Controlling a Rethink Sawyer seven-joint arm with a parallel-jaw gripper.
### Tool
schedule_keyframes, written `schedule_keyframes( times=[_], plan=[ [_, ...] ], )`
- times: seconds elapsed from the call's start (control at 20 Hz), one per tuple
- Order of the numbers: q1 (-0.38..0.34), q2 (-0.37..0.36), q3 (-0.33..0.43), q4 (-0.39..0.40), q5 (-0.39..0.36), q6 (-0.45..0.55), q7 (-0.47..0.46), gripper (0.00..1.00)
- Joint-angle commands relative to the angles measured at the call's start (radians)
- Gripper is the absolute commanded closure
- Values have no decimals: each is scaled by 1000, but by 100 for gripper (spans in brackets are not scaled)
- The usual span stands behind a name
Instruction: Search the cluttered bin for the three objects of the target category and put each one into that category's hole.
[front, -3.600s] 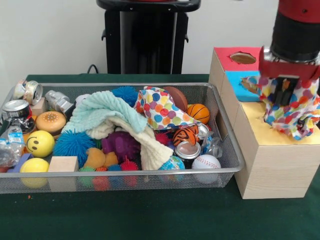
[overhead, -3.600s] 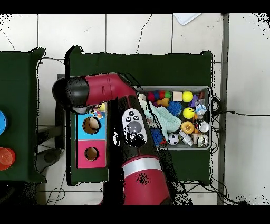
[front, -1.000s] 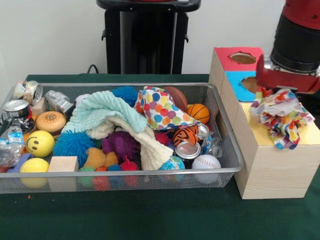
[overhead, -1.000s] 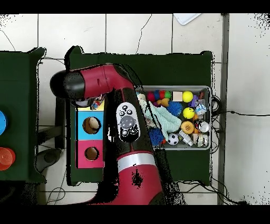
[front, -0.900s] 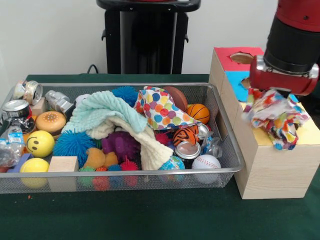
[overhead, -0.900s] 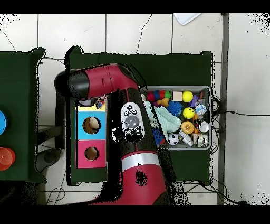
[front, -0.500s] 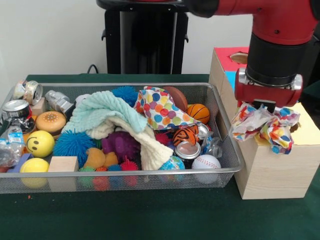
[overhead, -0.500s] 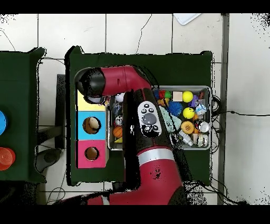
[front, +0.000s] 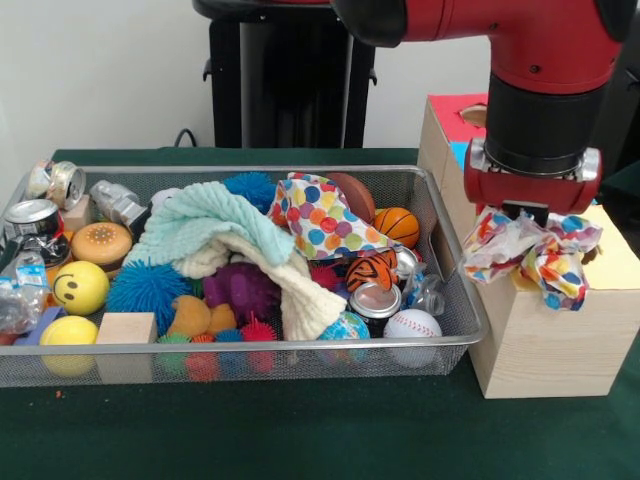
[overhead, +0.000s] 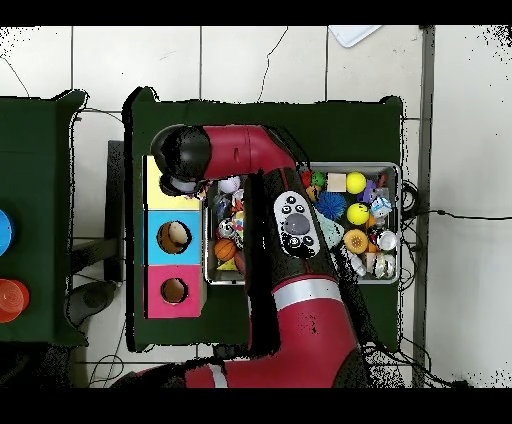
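Hanging at right of the front view: your gripper (front: 528, 212) was over the box's near left edge.
Claw: clamped on the spotted cloth (front: 530, 246), as far as the bunching under it showed; you couldn't see the fingers.
Cloth: crumpled, draped across the wooden box (front: 545, 330), long axis left-right.
Key relation: the yellow top (front: 613, 262) lay right of the claw; its hole was hidden.
Bin (front: 440, 255): just left of the claw; another spotted cloth (front: 318, 222) at centre.
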Motion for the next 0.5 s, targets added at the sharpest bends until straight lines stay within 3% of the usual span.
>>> schedule_keyframes(
  times=[0.05,0.5],
  plan=[
    [14,47,77,185,44,10,3,100],
    [42,-23,63,207,101,82,35,100]
  ],
)
